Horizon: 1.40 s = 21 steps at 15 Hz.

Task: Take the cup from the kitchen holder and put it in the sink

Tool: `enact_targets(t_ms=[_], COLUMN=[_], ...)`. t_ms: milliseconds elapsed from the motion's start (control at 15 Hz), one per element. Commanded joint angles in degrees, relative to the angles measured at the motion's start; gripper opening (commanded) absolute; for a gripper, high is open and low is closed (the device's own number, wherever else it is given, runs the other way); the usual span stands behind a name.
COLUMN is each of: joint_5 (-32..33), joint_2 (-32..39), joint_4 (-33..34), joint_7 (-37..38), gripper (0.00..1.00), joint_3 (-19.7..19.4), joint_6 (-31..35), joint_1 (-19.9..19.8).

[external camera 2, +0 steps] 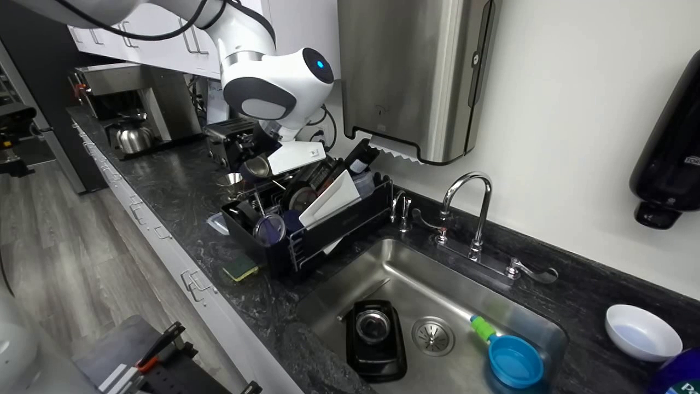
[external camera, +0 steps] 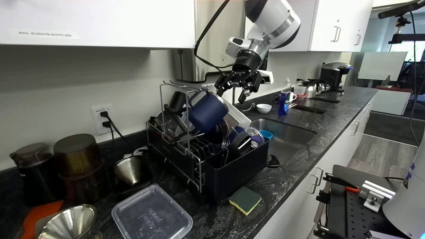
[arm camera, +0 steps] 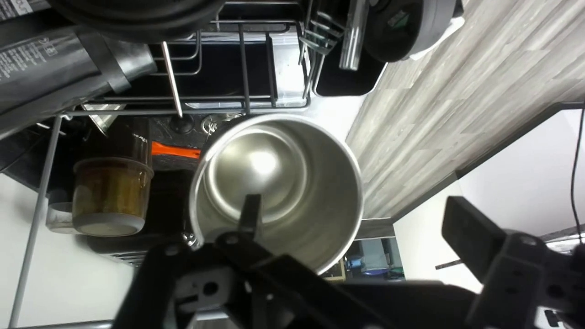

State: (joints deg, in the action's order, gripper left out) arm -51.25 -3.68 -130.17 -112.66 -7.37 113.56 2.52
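Cup (external camera: 207, 112) just beside parted fingers (arm camera: 473, 238), mouth toward them; contact unclear.

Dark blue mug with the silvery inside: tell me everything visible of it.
The dark blue cylindrical mug has a loop handle, silvery rim and shiny, metal-looking interior with a ringed base; no contents show. It is tilted, high on the silver-wired black dish rack, handle beside the upper wires, mouth facing the wrist view. There, one finger of the open black gripper overlaps the mouth; contact is unclear.
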Motion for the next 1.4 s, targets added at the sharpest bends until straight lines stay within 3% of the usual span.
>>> enact_targets(t_ms=[0,467,1333], joint_5=[-2.2,-4.8,-13.3], joint_2=[-0.3,-1.4,-7.3], joint_4=[-2.1,-7.2,-10.8], joint_7=[-0.1,-0.7,-4.5], gripper=[1.00,1.00,1.00], joint_3=[2.0,2.9,3.9], joint_6=[2.9,6.6,9.6], joint_1=[-1.5,-1.3,-1.1])
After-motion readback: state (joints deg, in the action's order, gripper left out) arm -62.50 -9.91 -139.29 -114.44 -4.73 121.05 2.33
